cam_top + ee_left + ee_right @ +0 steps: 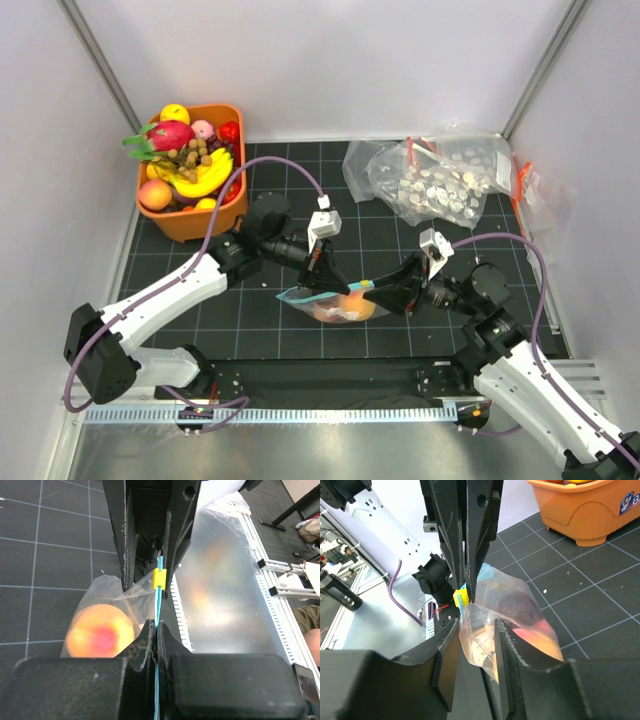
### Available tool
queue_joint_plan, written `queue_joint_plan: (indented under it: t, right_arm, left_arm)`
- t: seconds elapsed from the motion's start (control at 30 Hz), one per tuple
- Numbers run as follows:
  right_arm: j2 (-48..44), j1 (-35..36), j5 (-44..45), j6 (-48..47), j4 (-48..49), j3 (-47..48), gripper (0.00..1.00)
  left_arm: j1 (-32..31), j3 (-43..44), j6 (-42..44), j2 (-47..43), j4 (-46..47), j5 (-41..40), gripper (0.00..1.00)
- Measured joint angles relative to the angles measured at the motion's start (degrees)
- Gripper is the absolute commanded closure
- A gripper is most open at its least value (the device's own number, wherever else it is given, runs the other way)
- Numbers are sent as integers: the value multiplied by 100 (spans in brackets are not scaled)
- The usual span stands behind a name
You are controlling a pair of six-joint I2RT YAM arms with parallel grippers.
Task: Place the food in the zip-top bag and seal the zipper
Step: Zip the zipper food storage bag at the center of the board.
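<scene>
Where L gripper [156,626] clamps, zipper [158,600] visible.

Our left arm [170,295] and right arm [545,390] wear white shells with black joints. Purple cables [290,162] trail from white camera boxes [325,222] behind matte-black, scuffed fingers [142,647].

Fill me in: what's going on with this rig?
Both fruits, the peach-like one and the orange one, are already inside the zip-top bag, which sits between the two arms. The left tool is pinched on the teal zipper. The right tool straddles the same end of the bag near the yellow slider; its grip is unclear. Sealed or not, I can't tell.
</scene>
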Motion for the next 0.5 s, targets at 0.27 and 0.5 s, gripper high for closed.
queue_joint_plan:
  t: [0.27, 0.5]
  right_arm:
    - [87, 81, -48, 7, -4, 0, 75]
    - [188, 125, -59, 33, -17, 35, 99]
  left_arm:
    - [0, 37, -7, 116, -37, 59, 100]
    - [0, 66, -9, 188, -68, 42, 66]
